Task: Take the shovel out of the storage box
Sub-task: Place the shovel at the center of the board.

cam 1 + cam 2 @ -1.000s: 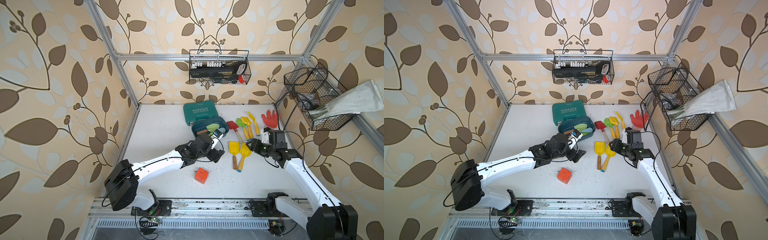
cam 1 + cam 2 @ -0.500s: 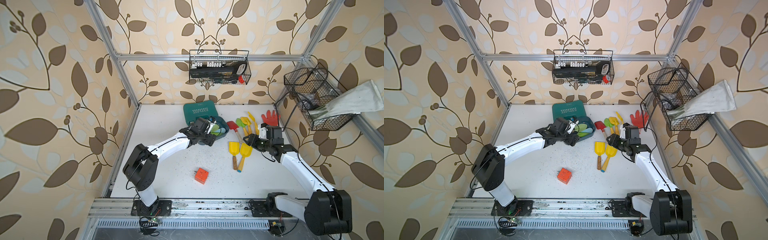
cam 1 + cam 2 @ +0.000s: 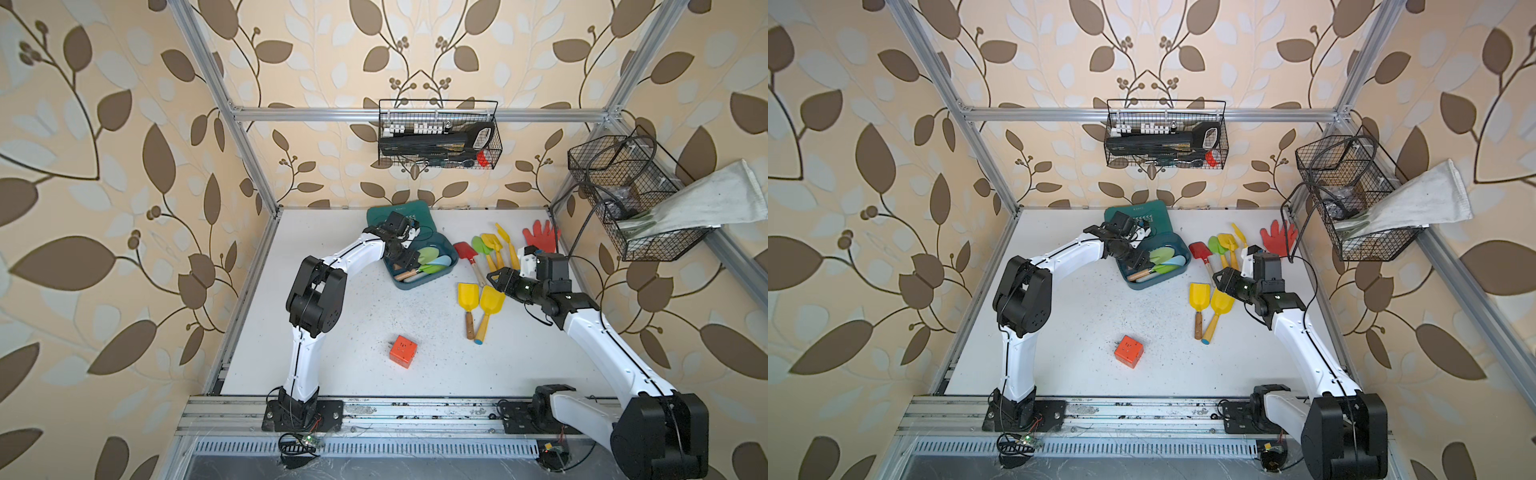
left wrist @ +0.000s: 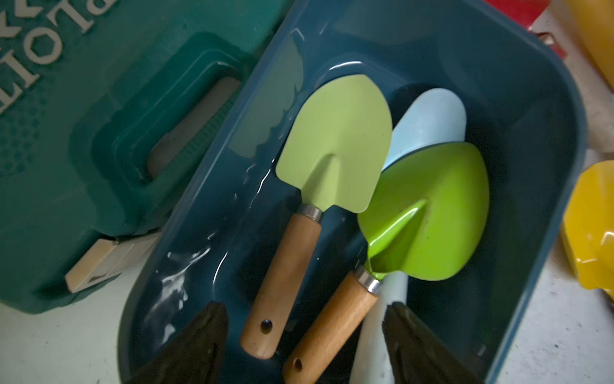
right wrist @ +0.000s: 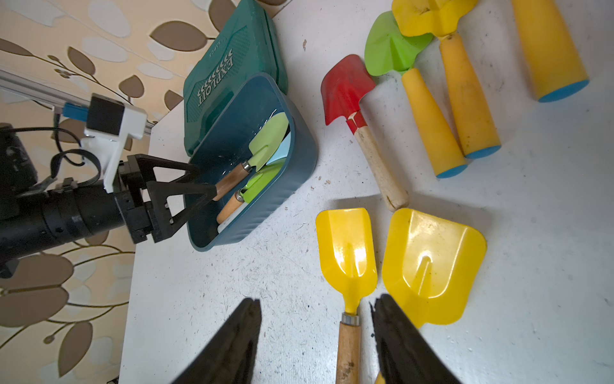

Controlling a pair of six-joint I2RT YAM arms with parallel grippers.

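The storage box (image 3: 455,259) (image 3: 1187,258) is a dark teal-blue open tub at the back of the table. Three shovels lie in it: a pale green one (image 4: 335,143) and a bright green one (image 4: 428,216), both with wooden handles, and a light blue one (image 4: 432,116) with a white handle. My left gripper (image 3: 409,261) (image 4: 305,322) stands open at the box's near end, its tips inside the rim. Both wooden handles and the white one lie between its fingers, ungripped. My right gripper (image 3: 496,280) (image 5: 315,312) hangs open and empty over the table, right of the box.
A green EXPLOIT case (image 3: 397,218) touches the box's far side. Red (image 3: 465,251), green and yellow shovels (image 3: 467,296) lie on the table to the right, with a red glove (image 3: 540,235) to the right of them. An orange cube (image 3: 402,351) sits near the front. Wire baskets (image 3: 438,143) hang on the walls.
My left arm has swung from the table's middle back to the storage box, its jaws narrowing a little as the tips came in over the handles. The right gripper has barely shifted.
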